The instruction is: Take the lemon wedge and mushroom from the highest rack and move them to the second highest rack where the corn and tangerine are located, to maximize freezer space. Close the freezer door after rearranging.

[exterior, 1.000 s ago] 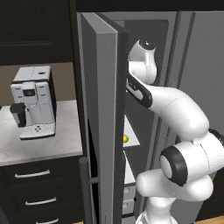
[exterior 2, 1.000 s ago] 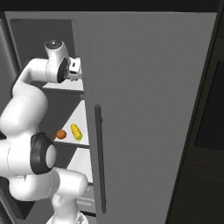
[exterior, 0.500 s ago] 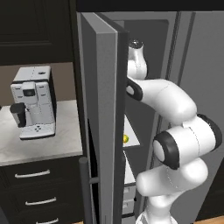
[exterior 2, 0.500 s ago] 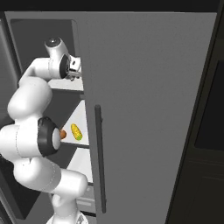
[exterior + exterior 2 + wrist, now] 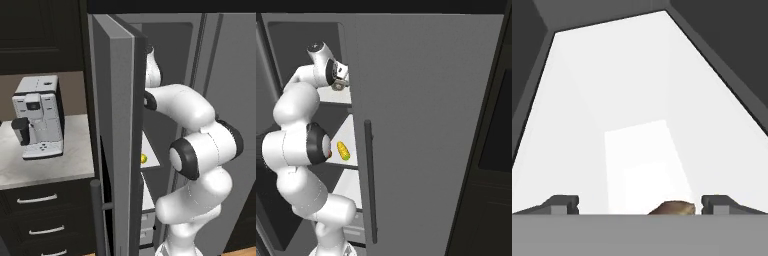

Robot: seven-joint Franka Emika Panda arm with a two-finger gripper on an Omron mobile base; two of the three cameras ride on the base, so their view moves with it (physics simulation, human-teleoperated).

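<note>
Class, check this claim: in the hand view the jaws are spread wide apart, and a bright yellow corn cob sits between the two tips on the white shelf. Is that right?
Not quite. The item between the tips in the hand view is the mushroom, brown and lumpy, not a corn cob. The corn lies on a lower shelf, as the right base view shows. The rest holds: the gripper has its jaws spread wide over the white shelf.

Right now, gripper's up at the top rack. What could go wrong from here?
1. In the hand view the mushroom sits off-centre, nearer one fingertip of the open gripper; closing may nudge it away rather than pinch it.
2. The arm is tucked tight between the freezer door and the other door, so retracting could clip an edge.
</note>
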